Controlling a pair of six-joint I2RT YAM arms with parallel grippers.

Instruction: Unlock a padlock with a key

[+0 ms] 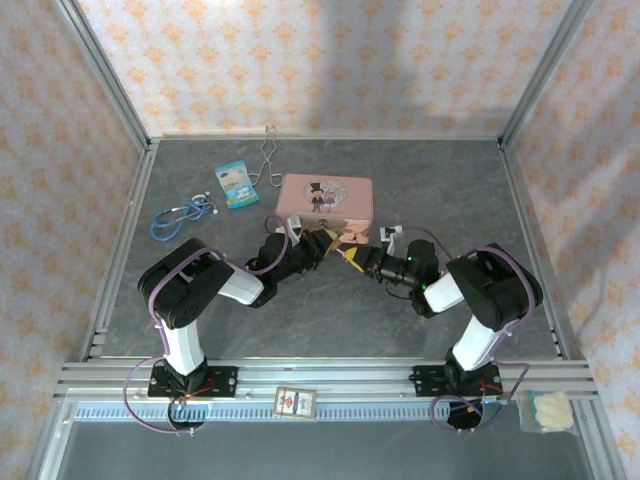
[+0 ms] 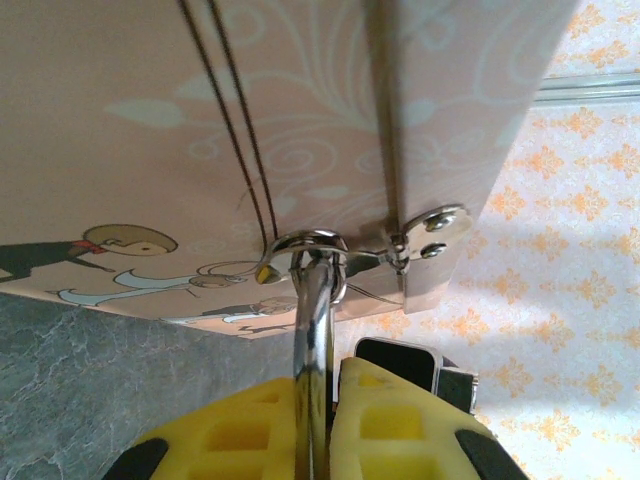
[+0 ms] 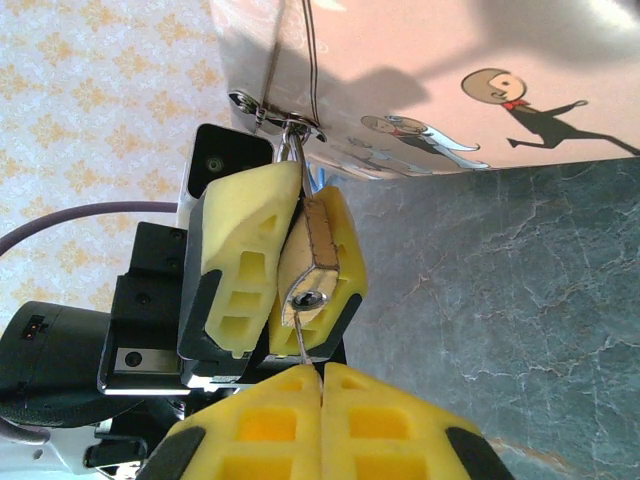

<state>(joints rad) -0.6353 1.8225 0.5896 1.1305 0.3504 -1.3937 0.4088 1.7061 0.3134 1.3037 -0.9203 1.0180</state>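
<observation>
The biggest thing here is the grey, stone-veined desk (image 1: 300, 320). Both arms reach across it and meet at the front of the pink tin (image 1: 325, 195). The tin is a flat rectangular box in smooth matte pink, printed with cartoon figures and pale swirls. It has a small shiny metal clasp (image 2: 432, 225) on its front wall.

The left gripper (image 3: 305, 195) has chunky yellow jaws moulded with square pockets, and they're squeezed tight around the padlock (image 3: 310, 295). The right gripper (image 3: 321, 378) has the same yellow padding, and its jaws are pressed fully together on the key (image 3: 303, 345).

The padlock sits just off the tin's front wall, right between the two grippers. Its body is a little brass block with squared edges. The shackle (image 2: 313, 320) is a thin, polished, rounded steel bar, and we see it hooked through the clasp's ring. The padlock's long axis runs from the clasp out toward the right gripper, so the shackle end is at the tin and the keyhole face points away from it.

The key is just a silvery sliver, seen edge-on. It lines up with the padlock's long axis, with its tip at the keyhole and its other end pinched in the right jaws. We can't tell how deep it goes in.
</observation>
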